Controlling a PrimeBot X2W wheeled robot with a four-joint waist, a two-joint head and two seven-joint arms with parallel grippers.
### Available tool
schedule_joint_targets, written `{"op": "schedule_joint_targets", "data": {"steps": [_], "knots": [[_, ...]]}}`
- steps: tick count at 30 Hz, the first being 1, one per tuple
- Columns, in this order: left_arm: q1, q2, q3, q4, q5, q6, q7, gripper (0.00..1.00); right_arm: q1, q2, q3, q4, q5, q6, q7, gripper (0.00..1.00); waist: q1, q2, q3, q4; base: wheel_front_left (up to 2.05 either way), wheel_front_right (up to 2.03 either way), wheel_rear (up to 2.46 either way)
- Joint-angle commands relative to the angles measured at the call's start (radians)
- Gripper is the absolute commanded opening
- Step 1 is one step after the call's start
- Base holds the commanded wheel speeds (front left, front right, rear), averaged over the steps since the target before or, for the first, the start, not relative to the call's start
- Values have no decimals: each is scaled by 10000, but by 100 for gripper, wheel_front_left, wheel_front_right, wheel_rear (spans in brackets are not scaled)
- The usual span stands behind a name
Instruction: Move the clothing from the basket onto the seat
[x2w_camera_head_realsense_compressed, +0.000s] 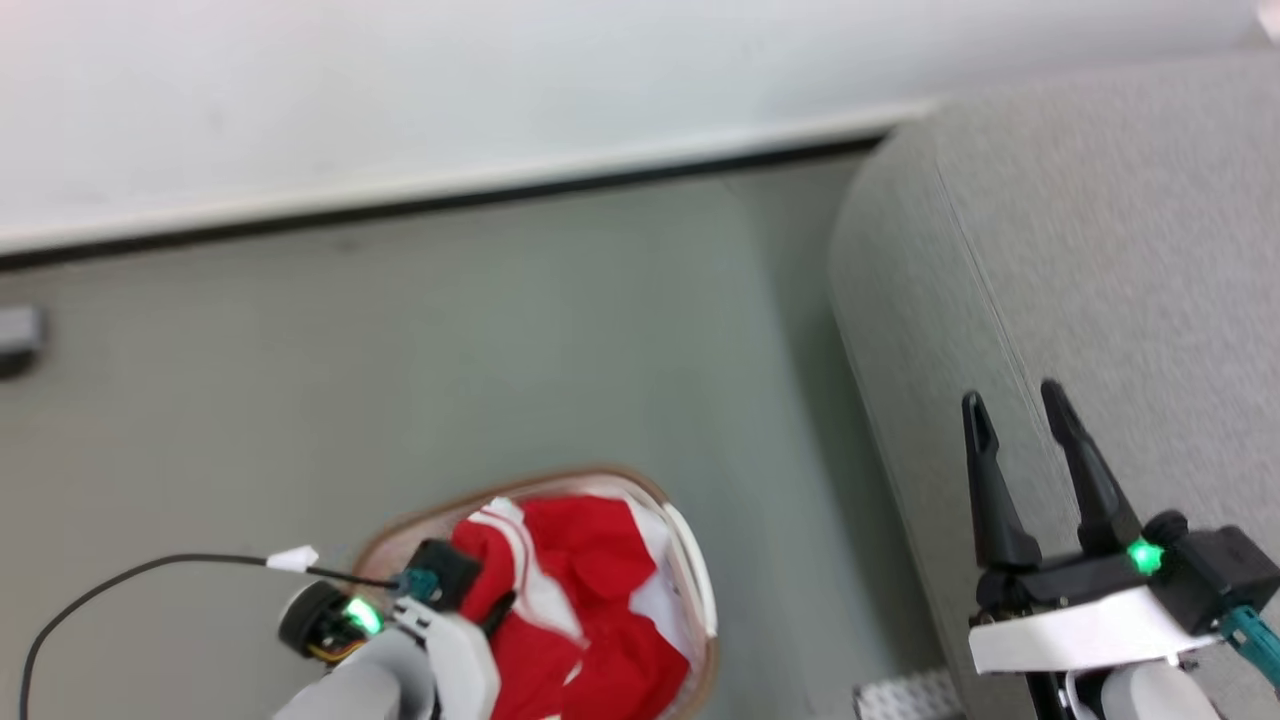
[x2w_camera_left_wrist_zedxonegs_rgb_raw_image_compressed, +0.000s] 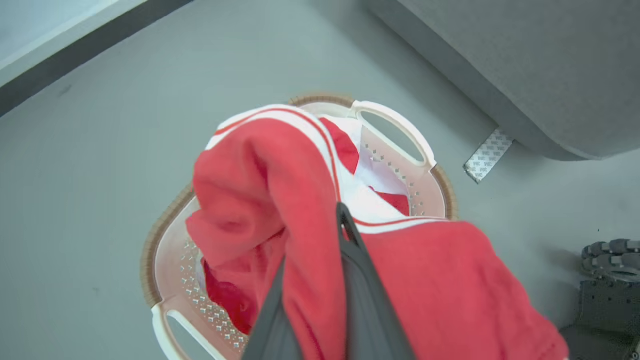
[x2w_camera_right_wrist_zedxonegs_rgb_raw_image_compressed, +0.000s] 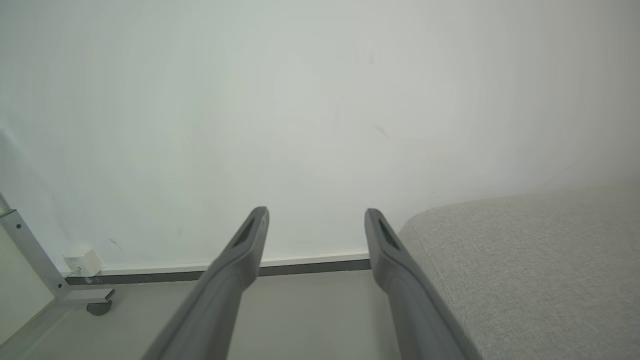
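The bottom edge of your head view cuts off the near part of the oval cream-white perforated plastic basket (x2w_camera_head_realsense_compressed: 694, 560) with its brown rim band, so you cannot tell how much of the soft bright-red clothing (x2w_camera_head_realsense_compressed: 590, 570) with white trim lies in it. In your left wrist view a fold of the clothing (x2w_camera_left_wrist_zedxonegs_rgb_raw_image_compressed: 270, 175) drapes over the left claw (x2w_camera_left_wrist_zedxonegs_rgb_raw_image_compressed: 320, 235) and hides the tip of one dark finger, while the other tip pokes out beside a white stripe. That claw is clamped on the clothing, holding it bunched above the basket (x2w_camera_left_wrist_zedxonegs_rgb_raw_image_compressed: 395, 120), which stands on the grey-green floor (x2w_camera_left_wrist_zedxonegs_rgb_raw_image_compressed: 100, 150). You cannot make out how many garments there are. A dark ridged shape (x2w_camera_left_wrist_zedxonegs_rgb_raw_image_compressed: 610, 280) at that view's right edge is too cropped to identify. The left forearm reaches in from the lower left of your head view, wrist angled down over the basket. The right claw (x2w_camera_head_realsense_compressed: 1012, 395) hangs with its fingers spread wide and nothing between them, pointing up the view over the rounded arm of the large light-grey woven-fabric seat (x2w_camera_head_realsense_compressed: 1100, 250), well apart from the basket. Its wrist view looks along those fingers at the white wall (x2w_camera_right_wrist_zedxonegs_rgb_raw_image_compressed: 300, 100).
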Motion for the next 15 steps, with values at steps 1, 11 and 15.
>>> {"op": "schedule_joint_targets", "data": {"steps": [1,11,15], "knots": [[61,0,184,-263,-113,21,-69,0,208,-45,-56,94,269,-21,6,100,1,-1,-864,693,0,0,0],[833,353,2393,-3596,498,504,-64,0,688,-42,-102,340,845,-21,8,100,1,-1,-2110,1470,0,0,0],[1052,399,3278,-4865,825,707,-65,0,846,-43,-1,395,755,-21,8,100,1,-1,-2417,1678,0,0,0]]}}
